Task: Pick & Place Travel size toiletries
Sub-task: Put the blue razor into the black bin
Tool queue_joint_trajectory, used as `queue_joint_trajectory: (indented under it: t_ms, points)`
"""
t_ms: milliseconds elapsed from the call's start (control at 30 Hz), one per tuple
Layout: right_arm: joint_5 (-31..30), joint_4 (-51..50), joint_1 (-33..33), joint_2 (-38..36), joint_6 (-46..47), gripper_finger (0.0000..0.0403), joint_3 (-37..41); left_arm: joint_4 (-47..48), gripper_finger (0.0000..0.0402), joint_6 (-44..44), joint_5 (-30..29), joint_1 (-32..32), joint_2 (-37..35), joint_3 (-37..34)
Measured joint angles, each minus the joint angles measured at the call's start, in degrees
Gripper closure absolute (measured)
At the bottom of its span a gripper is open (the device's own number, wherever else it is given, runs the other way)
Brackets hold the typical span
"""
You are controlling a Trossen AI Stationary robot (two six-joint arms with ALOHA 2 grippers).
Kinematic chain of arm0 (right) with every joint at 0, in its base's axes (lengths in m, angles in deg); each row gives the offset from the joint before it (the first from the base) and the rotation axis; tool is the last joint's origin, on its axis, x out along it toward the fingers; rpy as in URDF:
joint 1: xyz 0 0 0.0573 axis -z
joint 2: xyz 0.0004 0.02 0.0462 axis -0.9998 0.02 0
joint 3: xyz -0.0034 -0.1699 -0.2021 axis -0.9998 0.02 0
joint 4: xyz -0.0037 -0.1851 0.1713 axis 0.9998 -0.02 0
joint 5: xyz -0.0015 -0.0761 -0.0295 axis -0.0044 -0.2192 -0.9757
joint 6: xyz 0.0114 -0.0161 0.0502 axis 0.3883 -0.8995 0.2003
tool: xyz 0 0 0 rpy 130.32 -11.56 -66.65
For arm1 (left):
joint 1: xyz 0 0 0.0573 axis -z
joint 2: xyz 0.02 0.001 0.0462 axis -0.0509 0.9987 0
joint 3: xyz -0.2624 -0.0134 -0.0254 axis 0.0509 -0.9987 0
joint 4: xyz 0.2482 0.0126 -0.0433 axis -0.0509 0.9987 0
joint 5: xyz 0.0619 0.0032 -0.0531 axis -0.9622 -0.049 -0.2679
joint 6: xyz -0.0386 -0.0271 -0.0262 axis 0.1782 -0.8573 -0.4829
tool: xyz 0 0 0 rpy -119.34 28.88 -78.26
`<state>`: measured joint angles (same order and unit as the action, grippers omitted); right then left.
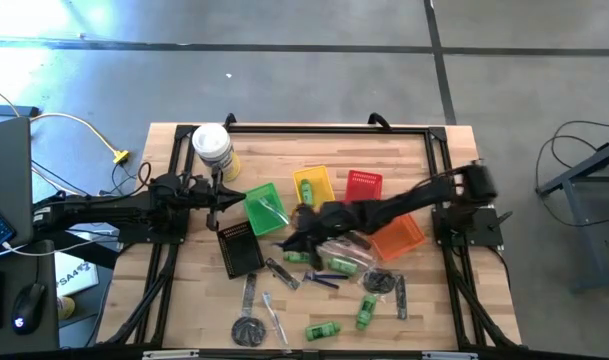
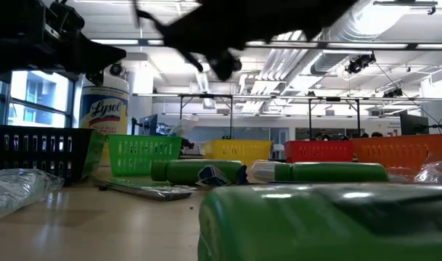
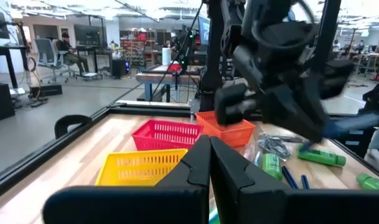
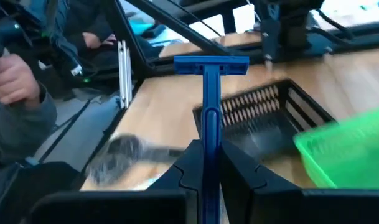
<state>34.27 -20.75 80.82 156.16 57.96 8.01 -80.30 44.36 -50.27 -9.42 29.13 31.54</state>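
Blue plastic made up the razor (image 4: 209, 93) I had in the right gripper (image 4: 205, 163): a straight handle with a wide crossbar head at the far end, the whole thing shaped like a T. The fingers were pinched on the lower part of the handle, so the head stood clear beyond the fingertips. From overhead I saw that gripper (image 1: 296, 238) above the middle of the table, just beside the green basket (image 1: 265, 207), between it and the loose pile of toiletries. The razor's long axis ran in line with the fingers, head pointing away from the wrist, towards the black basket (image 4: 264, 118) and the table edge past it.

My left gripper (image 1: 224, 193) hung on the other side of the green basket, near the white canister (image 1: 213, 148), its fingers (image 3: 205, 163) pressed together on nothing.

I worked on a pale wooden table (image 1: 429, 320) framed with black rails. Yellow (image 1: 313, 185), red (image 1: 364, 185) and orange (image 1: 397, 236) baskets lay beyond the green basket. Green bottles (image 1: 322, 329), another razor (image 1: 320, 281), combs (image 1: 400, 297) and clear sticks (image 1: 274, 317) were scattered over the boards on the near side of it.

Around the table was a grey concrete floor; the level camera showed a large hall with bright ceiling lights and ducts. A person's hand (image 4: 15, 81) and grey sleeve showed off the table, past the black basket.
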Motion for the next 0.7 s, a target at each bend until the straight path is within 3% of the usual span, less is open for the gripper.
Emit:
queue_joint_trajectory:
  t_ms: [400,700]
  points:
    - [3.32,-3.98,0.76,17.91,-0.2,0.0373,-23.18,-0.42,0.0402,-0.47,2.07,0.0,-4.13,0.0]
    - [-1.14,-3.93,2.07,25.48,6.15,0.0376,-31.16,0.11,0.0402,-0.49,3.3,0.02,-4.13,0.0]
